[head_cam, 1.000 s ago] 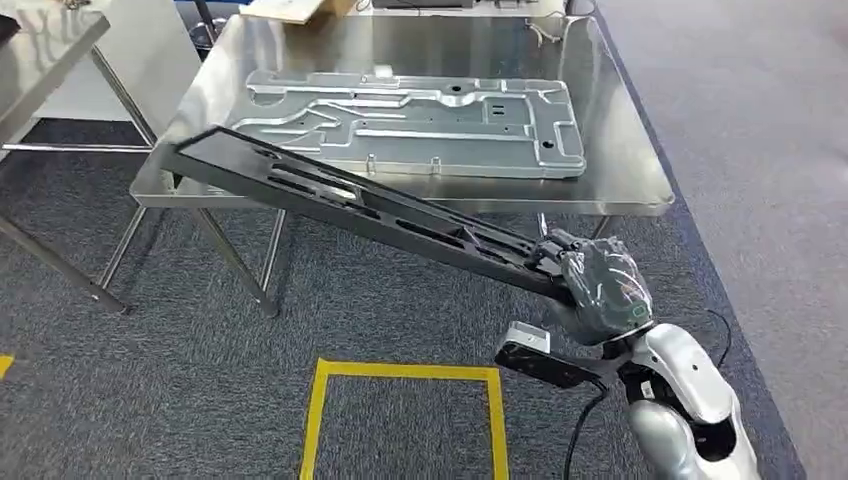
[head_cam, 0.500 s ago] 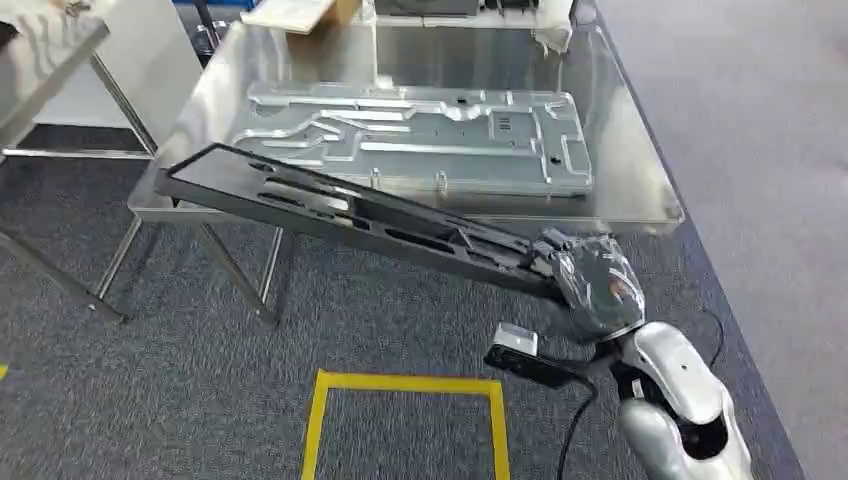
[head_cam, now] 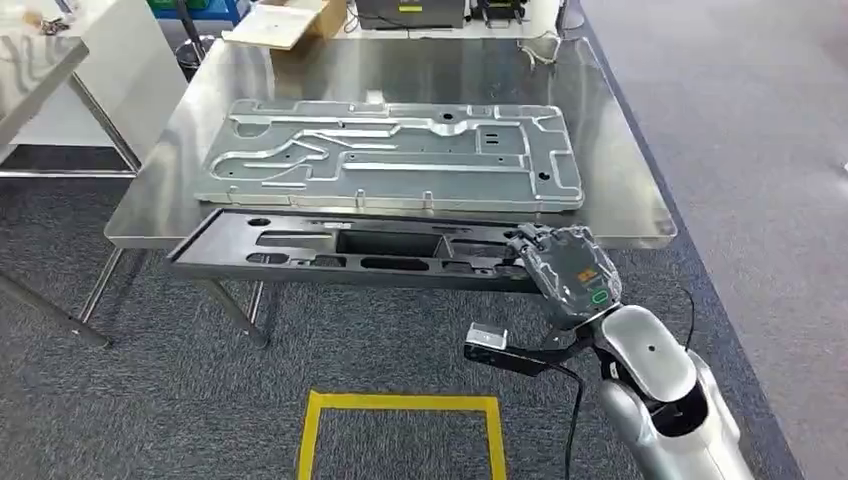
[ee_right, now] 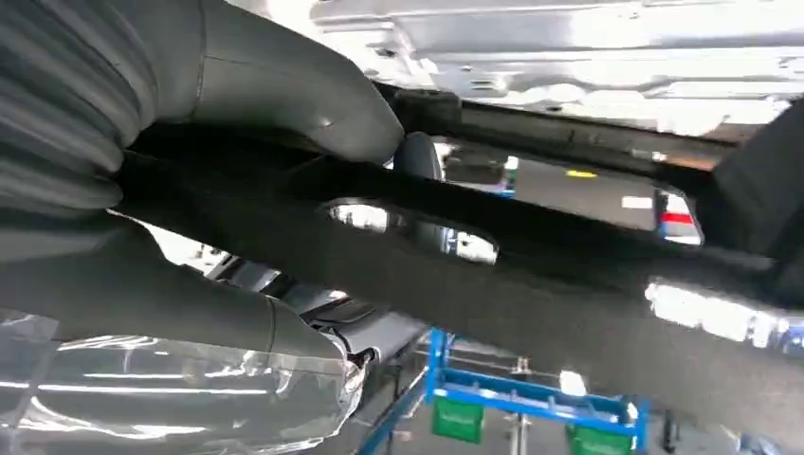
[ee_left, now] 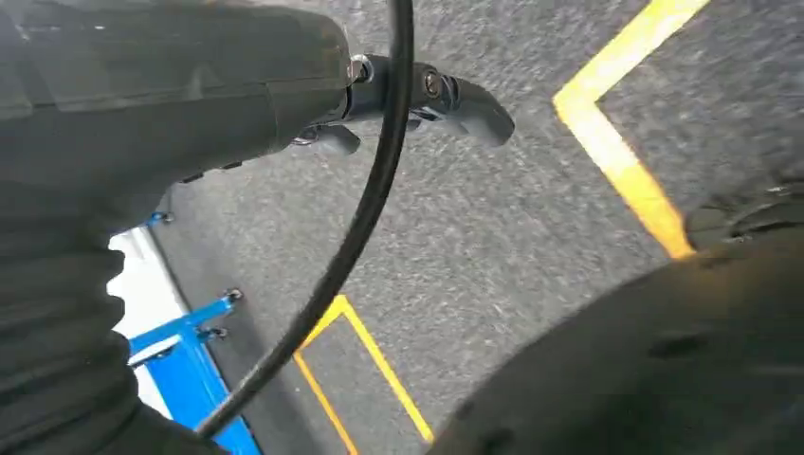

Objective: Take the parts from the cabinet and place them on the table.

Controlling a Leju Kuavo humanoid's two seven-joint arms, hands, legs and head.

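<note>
My right hand (head_cam: 565, 268) grips the right end of a long black panel (head_cam: 350, 250) with several cut-outs. The panel lies roughly level along the front edge of the steel table (head_cam: 630, 190), its far side at or over the edge, most of it hanging in front. A large silver stamped metal part (head_cam: 400, 155) lies flat on the table just behind it. In the right wrist view the thumb (ee_right: 303, 90) presses on the black panel (ee_right: 531, 275) with the silver metal part above. My left hand (ee_left: 436, 95) hangs over the carpet, fingers curled in with nothing in them.
A cardboard box (head_cam: 290, 20) sits at the table's back edge. Another steel table (head_cam: 30, 60) stands at the far left. Yellow tape (head_cam: 400, 405) marks a square on the grey carpet in front of me. Blue frames (ee_left: 190, 332) stand on the floor nearby.
The camera has moved closer to the table. The black panel, tilted and slanting to the left before, has swung level and parallel to the table's front edge, with my right hand still gripping it.
</note>
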